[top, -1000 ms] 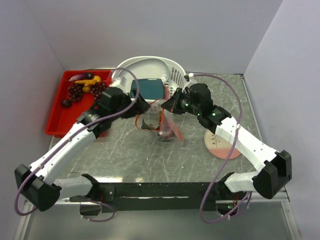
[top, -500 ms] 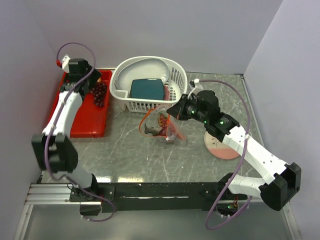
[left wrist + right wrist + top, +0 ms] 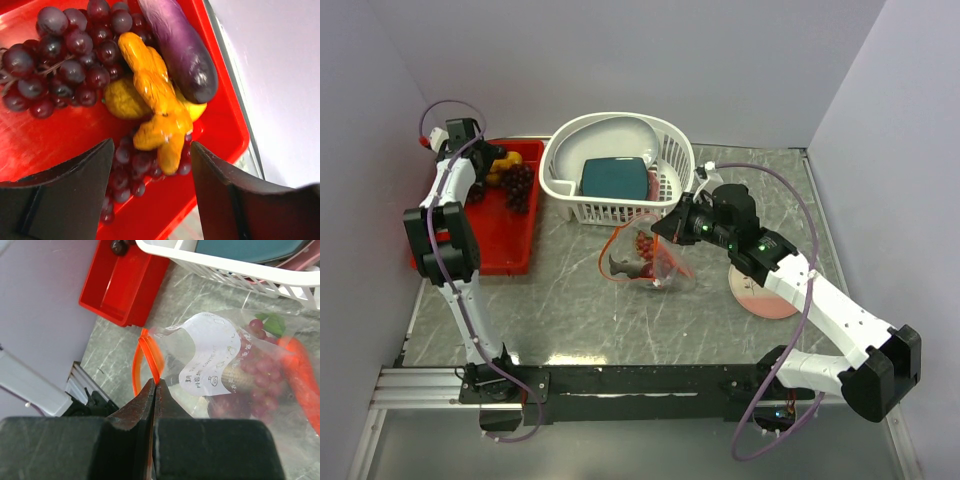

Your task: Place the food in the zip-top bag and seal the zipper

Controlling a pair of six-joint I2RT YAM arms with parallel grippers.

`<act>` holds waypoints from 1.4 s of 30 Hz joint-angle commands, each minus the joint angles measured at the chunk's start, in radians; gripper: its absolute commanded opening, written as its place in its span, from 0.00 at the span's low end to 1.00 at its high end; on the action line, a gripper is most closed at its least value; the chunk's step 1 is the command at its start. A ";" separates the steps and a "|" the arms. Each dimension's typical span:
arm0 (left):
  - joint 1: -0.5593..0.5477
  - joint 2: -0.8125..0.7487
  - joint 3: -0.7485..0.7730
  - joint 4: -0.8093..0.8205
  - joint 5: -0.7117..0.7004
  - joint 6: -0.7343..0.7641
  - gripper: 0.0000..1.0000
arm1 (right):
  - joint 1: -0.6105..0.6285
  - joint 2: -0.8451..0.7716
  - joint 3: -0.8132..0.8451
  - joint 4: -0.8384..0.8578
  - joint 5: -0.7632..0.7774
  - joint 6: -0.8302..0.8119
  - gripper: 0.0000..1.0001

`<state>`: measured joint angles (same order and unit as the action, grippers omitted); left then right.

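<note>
Sideways, zip-top bag (image 3: pixel 663 266), mouth leftward.

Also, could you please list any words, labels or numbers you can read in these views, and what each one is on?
White label on the zip-top bag: a few lines of dark writing, too small and blurred to read.
No other text shows: none on the red tray or the white basket.

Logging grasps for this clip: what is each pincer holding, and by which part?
Right pincer is shut on the zip-top bag, pinching the zipper strip at its mouth. Left pincer hangs open over the red tray, holding nothing.
</note>
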<state>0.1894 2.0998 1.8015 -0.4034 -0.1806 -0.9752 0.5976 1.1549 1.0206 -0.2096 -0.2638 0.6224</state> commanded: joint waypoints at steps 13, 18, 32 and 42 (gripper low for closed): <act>0.021 0.132 0.087 0.084 0.141 -0.066 0.56 | -0.004 0.028 0.004 0.064 -0.028 -0.012 0.00; 0.021 0.111 0.065 0.109 0.158 -0.053 0.30 | -0.004 0.032 0.003 0.064 -0.023 -0.010 0.00; 0.022 -0.125 -0.123 0.181 0.173 0.007 0.11 | -0.004 0.035 0.010 0.059 0.003 -0.020 0.00; -0.002 -0.453 -0.422 0.212 0.260 0.035 0.10 | -0.004 0.037 0.007 0.056 0.015 -0.026 0.00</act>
<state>0.2081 1.8118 1.4639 -0.2276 0.0219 -0.9806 0.5976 1.1862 1.0206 -0.1871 -0.2687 0.6155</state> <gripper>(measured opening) 0.259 0.010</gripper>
